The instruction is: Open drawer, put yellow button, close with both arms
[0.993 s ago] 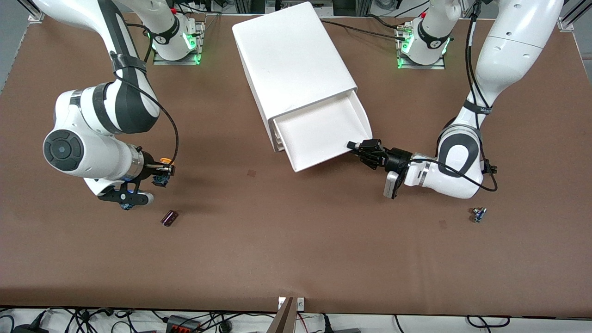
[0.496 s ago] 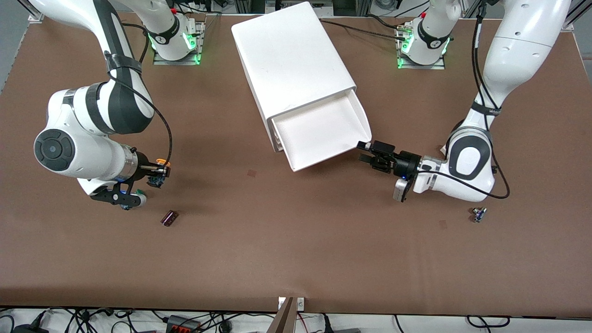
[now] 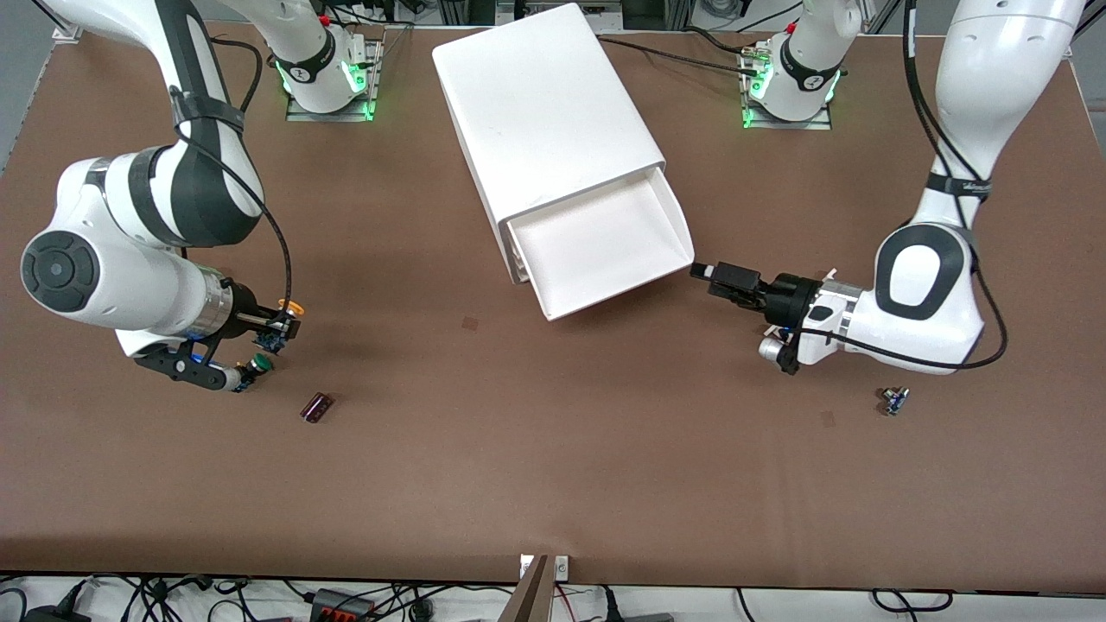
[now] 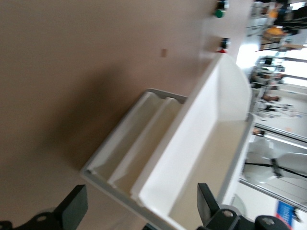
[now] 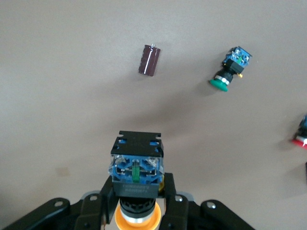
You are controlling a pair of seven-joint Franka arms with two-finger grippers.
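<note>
The yellow button (image 5: 136, 165), orange cap toward the wrist and black-and-blue body outward, is held off the brown table with my right gripper (image 5: 138, 184) shut on it. In the front view this gripper (image 3: 281, 325) hangs over the table at the right arm's end, beside a green button (image 3: 257, 364). The white cabinet (image 3: 544, 112) stands mid-table with its drawer (image 3: 605, 250) pulled out and nothing in it. My left gripper (image 3: 713, 276) is open, just off the drawer's front corner and not touching it. The left wrist view shows the drawer (image 4: 211, 143) past the spread fingers (image 4: 72, 208).
A brown cylinder (image 3: 316, 407) lies nearer the front camera than the green button. A red-capped button (image 5: 301, 134) shows at the edge of the right wrist view. A small blue part (image 3: 894, 400) lies at the left arm's end of the table.
My left gripper opened, let go of the drawer's front and drew back toward the left arm's end. The right arm shifted toward its own end of the table with the yellow button.
</note>
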